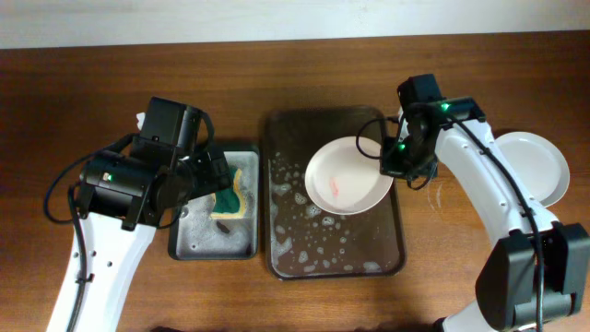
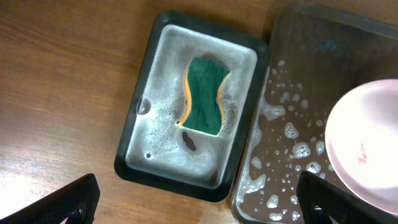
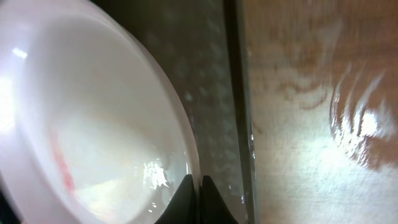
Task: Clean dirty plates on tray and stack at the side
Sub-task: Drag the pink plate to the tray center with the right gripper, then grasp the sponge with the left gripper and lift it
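A white plate [image 1: 346, 175] with a reddish smear is held tilted over the dark brown tray [image 1: 286, 249], which is wet with suds. My right gripper [image 1: 390, 159] is shut on the plate's right rim; in the right wrist view the fingers [image 3: 198, 193] pinch the rim of the plate [image 3: 93, 124]. Another white plate [image 1: 530, 166] sits on the table at the far right. My left gripper [image 2: 199, 202] is open and empty, above the small black tray [image 2: 180, 180]. The smeared plate also shows at the right of the left wrist view [image 2: 367, 152].
The small black tray [image 1: 184, 244] left of the brown tray holds soapy water and a green and yellow sponge [image 1: 230, 198], which also shows in the left wrist view [image 2: 204, 96]. A wet patch [image 3: 357, 121] lies on the wood right of the brown tray.
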Controlling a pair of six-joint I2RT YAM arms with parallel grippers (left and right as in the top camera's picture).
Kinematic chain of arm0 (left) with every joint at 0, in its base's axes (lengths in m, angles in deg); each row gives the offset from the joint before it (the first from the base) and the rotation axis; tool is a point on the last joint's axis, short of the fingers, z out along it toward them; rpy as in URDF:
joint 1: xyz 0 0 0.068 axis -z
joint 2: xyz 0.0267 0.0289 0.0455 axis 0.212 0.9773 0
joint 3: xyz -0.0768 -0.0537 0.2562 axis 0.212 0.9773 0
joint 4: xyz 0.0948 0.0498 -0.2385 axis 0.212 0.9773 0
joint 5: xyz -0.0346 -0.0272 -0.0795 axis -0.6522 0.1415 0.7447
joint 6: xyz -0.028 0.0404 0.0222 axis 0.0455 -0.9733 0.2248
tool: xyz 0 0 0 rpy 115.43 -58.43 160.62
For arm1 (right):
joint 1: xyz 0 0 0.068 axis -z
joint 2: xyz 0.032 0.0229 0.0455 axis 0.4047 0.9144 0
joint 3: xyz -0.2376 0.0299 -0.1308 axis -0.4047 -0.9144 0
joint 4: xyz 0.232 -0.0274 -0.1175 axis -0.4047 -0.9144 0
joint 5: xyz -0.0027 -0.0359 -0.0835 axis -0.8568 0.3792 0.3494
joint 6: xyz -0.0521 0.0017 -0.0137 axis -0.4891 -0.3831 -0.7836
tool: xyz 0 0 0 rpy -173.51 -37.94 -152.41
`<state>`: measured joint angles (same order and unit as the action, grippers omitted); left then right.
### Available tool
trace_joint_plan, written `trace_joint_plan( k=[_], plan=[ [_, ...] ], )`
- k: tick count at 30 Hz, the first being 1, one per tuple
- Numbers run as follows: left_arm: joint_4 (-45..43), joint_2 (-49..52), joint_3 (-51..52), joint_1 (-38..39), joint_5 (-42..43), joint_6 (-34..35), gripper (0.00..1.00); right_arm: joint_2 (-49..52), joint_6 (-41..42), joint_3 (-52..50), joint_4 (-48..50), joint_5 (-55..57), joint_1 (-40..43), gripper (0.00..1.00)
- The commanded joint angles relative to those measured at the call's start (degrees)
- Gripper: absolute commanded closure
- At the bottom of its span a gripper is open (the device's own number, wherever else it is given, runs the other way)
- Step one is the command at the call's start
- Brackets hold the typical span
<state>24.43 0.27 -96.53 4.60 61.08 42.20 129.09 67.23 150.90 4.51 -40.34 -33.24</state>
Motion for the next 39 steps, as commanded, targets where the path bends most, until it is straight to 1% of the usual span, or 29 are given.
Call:
trace_joint_plan(
  k=[1,3,5,6,7,8,9,11,13,15,19,20,21,22,23,24,25,27,28,31,32,33,34,35,37,38,39],
  plan=[
    [-0.09,-0.79,-0.04,-0.02,0.00,0.09,0.01,0.35,9.09,-6.88,3.45,-0.02,-0.87,0.96],
    [-0.09,-0.79,-0.04,-0.02,0.00,0.11,0.01,0.35,13.46,-11.87,7.52,-0.24,-0.85,0.96],
    [-0.09,-0.79,-0.04,-0.02,0.00,0.11,0.01,0.35,13.42,-14.82,10.03,-4.76,-0.94,0.96],
    [-0.09,-0.79,-0.04,-0.02,0.00,0.11,0.00,0.33,10.97,-14.93,10.05,-8.44,-1.18,0.86],
    [-0.09,-0.79,-0.04,-0.02,0.00,0.11,0.00,0.17,9.57,-14.69,9.79,-10.40,-1.29,0.69],
    [-0.09,-0.79,-0.04,-0.02,0.00,0.11,0.01,-0.66,5.11,-12.90,8.70,-11.80,-1.14,0.62],
    [-0.09,-0.79,-0.04,-0.02,0.00,0.09,0.01,-1.70,-0.22,-10.25,6.67,-10.58,-1.05,0.61],
    [-0.09,-0.79,-0.04,-0.02,0.00,0.09,0.01,-3.67,-7.37,-3.96,0.52,-5.42,-1.07,0.61],
    [-0.09,-0.79,-0.04,-0.02,0.00,0.11,0.01,-5.38,-14.43,2.49,-5.01,-3.13,-1.14,0.61],
    [-0.09,-0.79,-0.04,-0.02,0.00,0.11,0.01,-6.97,-17.20,6.86,-9.09,-3.21,-1.14,0.60],
    [-0.11,-0.79,-0.04,-0.02,0.02,0.11,0.01,-8.72,-17.55,7.50,-12.09,-5.31,-1.14,0.36],
    [-1.14,-0.79,-0.04,-0.02,1.11,0.35,0.01,-8.70,-17.55,7.21,-12.07,-6.25,-1.14,0.28],
    [-2.29,-0.79,-0.04,-0.02,1.53,0.33,0.01,-8.70,-17.57,7.15,-12.07,-6.14,-1.14,0.09],
    [-2.58,-0.79,-0.04,-0.02,1.49,0.31,0.01,-8.70,-17.57,7.15,-11.85,-6.10,-1.11,0.01],
    [-3.21,-0.79,-0.04,-0.04,1.22,0.31,0.01,-8.70,-17.57,7.15,-11.39,-6.16,-1.07,0.01],
    [-4.11,-0.59,0.02,-0.02,0.09,0.31,0.04,-8.70,-17.55,7.15,-10.99,-6.23,-1.07,0.01],
    [-4.28,0.15,0.35,-0.02,-0.72,0.33,0.23,-8.70,-17.57,7.15,-10.91,-6.23,-1.11,0.01],
    [-4.50,2.05,3.10,0.00,-0.85,0.33,0.42,-8.70,-17.59,7.13,-11.47,-6.21,-1.14,0.01],
    [-5.64,3.08,5.73,-0.02,-0.96,0.31,0.42,-8.70,-17.57,7.13,-11.63,-6.21,-1.14,0.01],
    [-13.27,8.20,18.03,-0.02,-1.81,-1.22,0.42,-8.68,-17.57,7.13,-11.69,-6.21,-1.14,0.01],
    [-15.10,9.31,19.91,-0.04,-0.81,-1.27,0.42,-8.68,-17.59,7.13,-11.72,-6.21,-1.14,0.01],
    [-21.46,12.22,24.11,-0.04,3.37,-4.85,0.43,-8.68,-17.57,7.13,-11.69,-6.21,-1.14,0.01],
    [-25.97,14.05,26.21,-0.04,5.97,-8.33,0.42,-8.68,-17.57,7.13,-11.69,-6.21,-1.14,0.01],
    [-29.88,16.24,27.76,-0.04,6.43,-9.35,0.40,-8.68,-17.57,7.13,-11.69,-6.21,-1.14,0.01],
    [-33.94,20.13,28.46,-0.26,6.03,-9.31,0.39,-8.68,-17.57,7.13,-11.69,-6.21,-1.14,0.01],
    [-35.17,21.33,28.46,-0.24,5.99,-9.31,0.42,-8.68,-17.57,7.13,-11.69,-6.21,-1.14,0.01],
    [-36.87,23.41,28.46,-0.24,4.87,-9.29,0.53,-8.68,-17.57,7.13,-11.69,-6.21,-1.14,0.01]
  ],
)
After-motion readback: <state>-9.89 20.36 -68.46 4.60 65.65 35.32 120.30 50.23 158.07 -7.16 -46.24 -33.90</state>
